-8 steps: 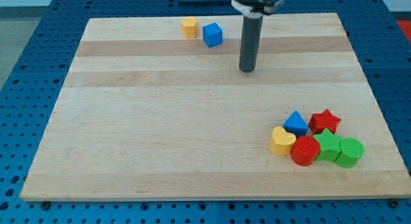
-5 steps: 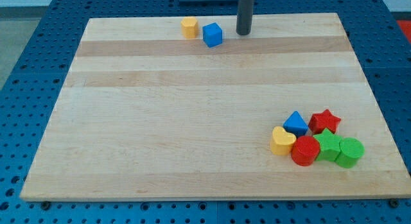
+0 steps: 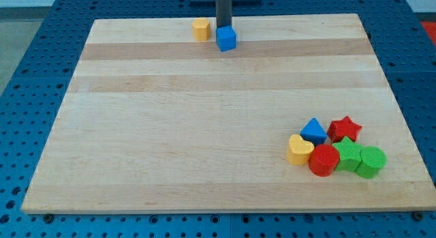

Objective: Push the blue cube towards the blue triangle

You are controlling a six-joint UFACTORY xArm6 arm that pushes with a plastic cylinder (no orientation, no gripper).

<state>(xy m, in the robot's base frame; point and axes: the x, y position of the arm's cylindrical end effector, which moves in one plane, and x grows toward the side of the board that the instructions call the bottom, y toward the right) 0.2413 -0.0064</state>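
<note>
So in the camera view, my tip (image 3: 223, 26) sits right at the top side of the blue cube (image 3: 226, 38), looks like touching it, though its very end is partly hidden behind the cube. We've got no pincer, just the rod, so nothing to call wide or narrow. Just left of the tip is a yellow block (image 3: 200, 28). Far down to the view's lower right, the blue triangle (image 3: 314, 130) sits in a cluster of blocks on the wooden board (image 3: 204, 129).

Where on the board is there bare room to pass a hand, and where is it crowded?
Bare wood spans everything between the blue cube by my tip, the yellow block, and the cluster around the blue triangle. That lower-right cluster is crowded.
</note>
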